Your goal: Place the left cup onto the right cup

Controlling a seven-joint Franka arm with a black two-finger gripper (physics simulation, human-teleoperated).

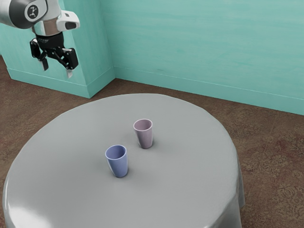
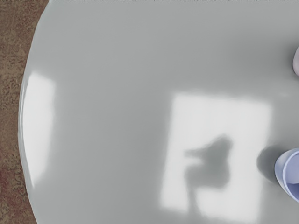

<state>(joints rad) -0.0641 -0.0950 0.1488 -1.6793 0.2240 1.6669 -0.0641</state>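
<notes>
Teal walls, brown carpet, round grey-clothed counter (image 1: 199,190). Arm's black two-finger hand (image 1: 57,66) hangs high above the counter at the exterior view's upper left, pointing down, fingers wide, holding nothing. Mid-counter, blue tapered cup (image 1: 117,160) stands upright; mauve tapered cup (image 1: 143,133) is just beside it, not touching.

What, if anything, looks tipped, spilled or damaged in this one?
Nothing stands out. The blue cup and the pink cup both stand upright and apart on the grey table, with no spill or damage visible. The gripper hangs high above the table, open and empty.
</notes>
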